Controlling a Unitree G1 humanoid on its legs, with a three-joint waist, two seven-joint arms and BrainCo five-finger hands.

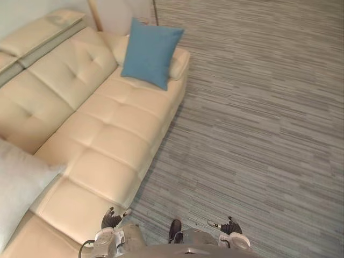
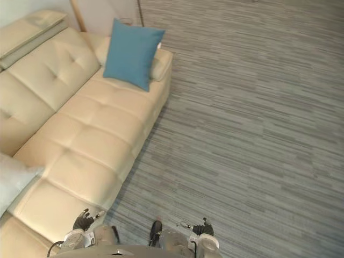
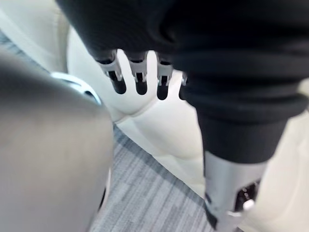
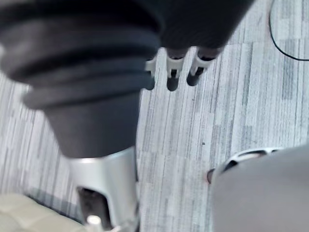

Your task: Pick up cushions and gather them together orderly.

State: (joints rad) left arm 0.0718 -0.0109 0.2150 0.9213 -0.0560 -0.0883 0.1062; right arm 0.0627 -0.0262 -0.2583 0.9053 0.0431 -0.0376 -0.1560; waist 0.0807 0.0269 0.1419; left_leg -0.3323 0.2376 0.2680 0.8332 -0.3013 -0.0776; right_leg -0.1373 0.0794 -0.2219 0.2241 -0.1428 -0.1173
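On sofa (image 1: 107, 140), blue cushion (image 1: 150, 52) upright, white cushion (image 1: 19, 185) cut off, left hand (image 1: 111, 219) and right hand (image 1: 231, 226) slack

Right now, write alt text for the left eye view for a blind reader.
A blue cushion leans upright at the far end of a cream sofa, and a pale cushion rests at its near end. Grey striped carpet lies beside it; the left robot hand and right robot hand hang low, empty.
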